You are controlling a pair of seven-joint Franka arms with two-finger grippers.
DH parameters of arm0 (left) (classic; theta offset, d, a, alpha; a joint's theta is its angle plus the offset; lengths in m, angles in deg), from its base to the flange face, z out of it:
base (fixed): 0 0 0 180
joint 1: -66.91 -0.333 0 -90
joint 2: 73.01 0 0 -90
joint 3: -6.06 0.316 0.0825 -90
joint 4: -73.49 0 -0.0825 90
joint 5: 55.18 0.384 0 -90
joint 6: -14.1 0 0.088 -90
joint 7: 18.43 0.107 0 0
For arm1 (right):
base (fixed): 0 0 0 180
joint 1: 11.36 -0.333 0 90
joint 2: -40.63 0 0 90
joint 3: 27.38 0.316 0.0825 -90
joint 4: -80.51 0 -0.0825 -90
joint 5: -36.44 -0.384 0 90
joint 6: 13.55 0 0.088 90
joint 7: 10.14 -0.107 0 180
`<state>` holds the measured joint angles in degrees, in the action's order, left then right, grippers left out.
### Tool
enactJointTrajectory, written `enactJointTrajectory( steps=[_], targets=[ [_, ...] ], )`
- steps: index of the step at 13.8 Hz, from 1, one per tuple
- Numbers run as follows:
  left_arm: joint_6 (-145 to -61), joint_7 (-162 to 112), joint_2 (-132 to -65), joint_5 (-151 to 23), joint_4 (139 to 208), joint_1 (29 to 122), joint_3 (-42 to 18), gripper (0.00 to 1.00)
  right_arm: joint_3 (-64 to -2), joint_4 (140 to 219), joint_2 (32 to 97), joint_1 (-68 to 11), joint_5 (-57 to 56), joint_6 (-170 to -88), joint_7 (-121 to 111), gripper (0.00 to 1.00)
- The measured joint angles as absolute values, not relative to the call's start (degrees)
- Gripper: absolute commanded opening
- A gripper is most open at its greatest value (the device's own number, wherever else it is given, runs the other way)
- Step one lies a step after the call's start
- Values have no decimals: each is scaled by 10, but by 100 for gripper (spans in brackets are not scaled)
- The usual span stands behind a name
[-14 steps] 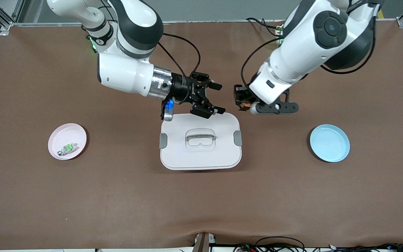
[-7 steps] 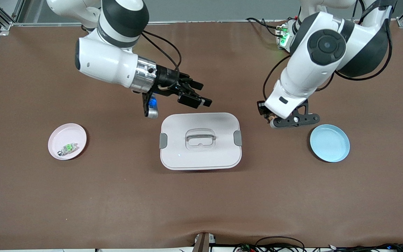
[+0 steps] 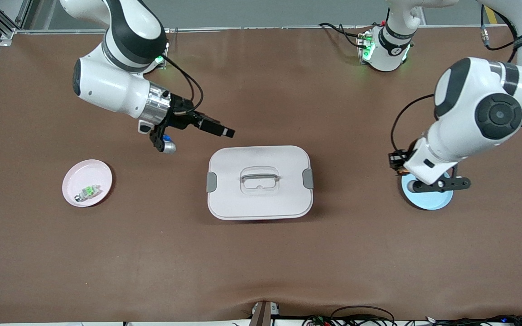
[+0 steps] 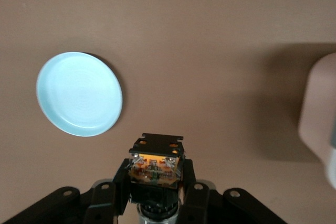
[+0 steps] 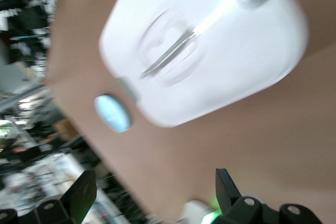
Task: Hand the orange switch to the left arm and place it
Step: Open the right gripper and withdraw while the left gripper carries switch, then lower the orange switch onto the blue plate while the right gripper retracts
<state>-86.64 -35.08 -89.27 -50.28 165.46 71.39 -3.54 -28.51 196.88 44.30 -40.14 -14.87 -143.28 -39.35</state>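
The orange switch (image 4: 156, 163), a small black block with an orange face, sits between the fingers of my left gripper (image 4: 156, 176), which is shut on it. In the front view the left gripper (image 3: 399, 164) hangs over the table by the rim of the light blue plate (image 3: 428, 200), on the box's side of it. The white box (image 3: 259, 182) stands mid-table, closed. My right gripper (image 3: 215, 127) is open and holds nothing, over bare table toward the right arm's end from the box. Its wrist view shows the spread fingers (image 5: 84, 192) and the box (image 5: 210, 40).
A pink plate (image 3: 87, 183) toward the right arm's end holds a tiny green-and-silver component (image 3: 88, 191). The left wrist view shows the blue plate (image 4: 79, 94) and a corner of the box (image 4: 320, 114). Cables lie by the arm bases.
The left arm has carried the switch away from the box to the blue plate's rim. The right gripper has drawn back from the box toward its own end, still open.
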Motion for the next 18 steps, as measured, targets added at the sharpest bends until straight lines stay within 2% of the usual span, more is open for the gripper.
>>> enactJointTrajectory(
  steps=[4, 11, 18],
  targets=[
    [-942, -284, -894, -448, 1722, 690, -36, 0, -286, 1981, 436, -362, 23, -1390, -373, 100],
    [-1051, -62, -907, -431, 1799, 637, -35, 0, -289, 1966, 410, -196, 138, -1252, -180, 100],
    [-1102, 185, -945, -385, 1802, 595, -36, 0, -288, 1848, 406, -122, 273, -1109, -149, 100]
  ],
)
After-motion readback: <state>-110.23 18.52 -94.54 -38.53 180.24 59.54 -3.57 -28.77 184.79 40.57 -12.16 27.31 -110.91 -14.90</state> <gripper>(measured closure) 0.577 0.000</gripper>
